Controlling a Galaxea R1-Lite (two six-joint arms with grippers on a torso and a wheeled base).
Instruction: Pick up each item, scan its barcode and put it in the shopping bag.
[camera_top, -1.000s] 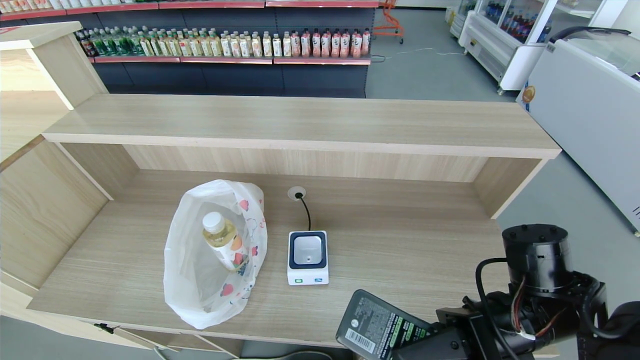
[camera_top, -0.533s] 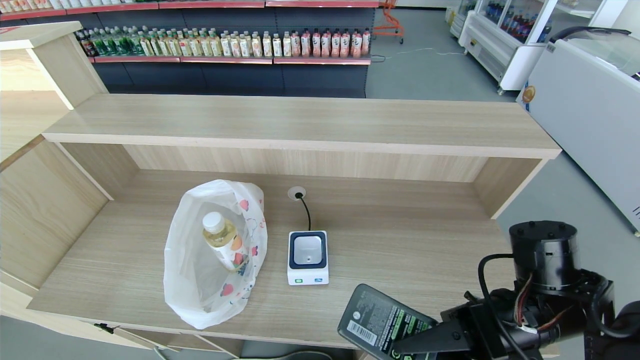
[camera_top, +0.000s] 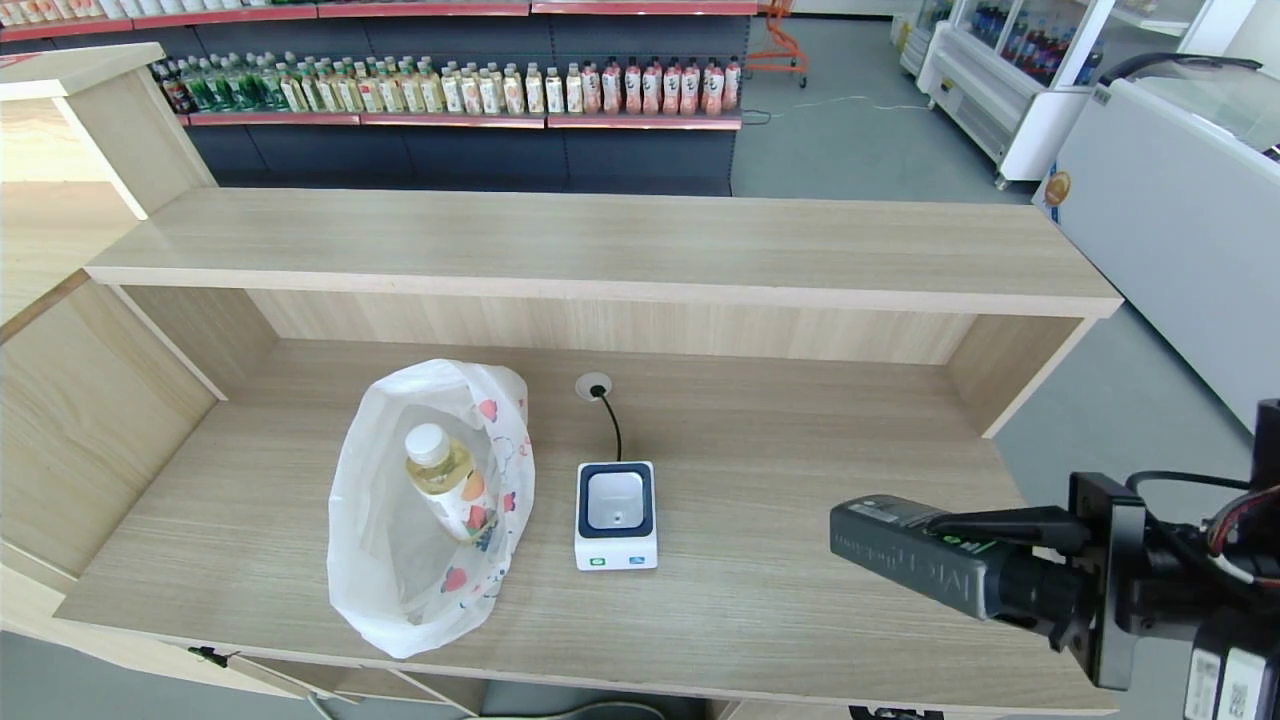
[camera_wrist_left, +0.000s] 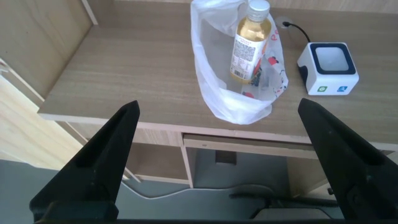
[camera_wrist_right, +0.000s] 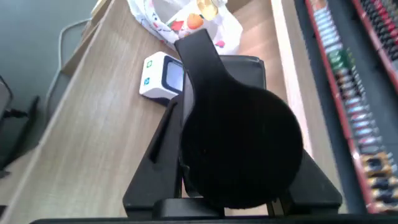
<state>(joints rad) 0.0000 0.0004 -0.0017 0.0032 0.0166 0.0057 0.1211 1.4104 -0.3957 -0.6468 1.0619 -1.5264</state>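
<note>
grey packet (camera_top: 880, 548), lettering unreadable, clamped in right end effector (camera_top: 952, 552); left end effector (camera_wrist_left: 219, 107) spread.

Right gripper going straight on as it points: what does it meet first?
Likely the shopping bag, past the scanner; the right gripper and its dark packet hang above the counter, height unclear.

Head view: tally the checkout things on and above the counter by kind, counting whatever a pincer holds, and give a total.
shopping bag: 1
bottle: 1, standing inside the bag
barcode scanner: 1
dark flat pack: 1, held above the counter in the right pincer
Total: 4
</note>
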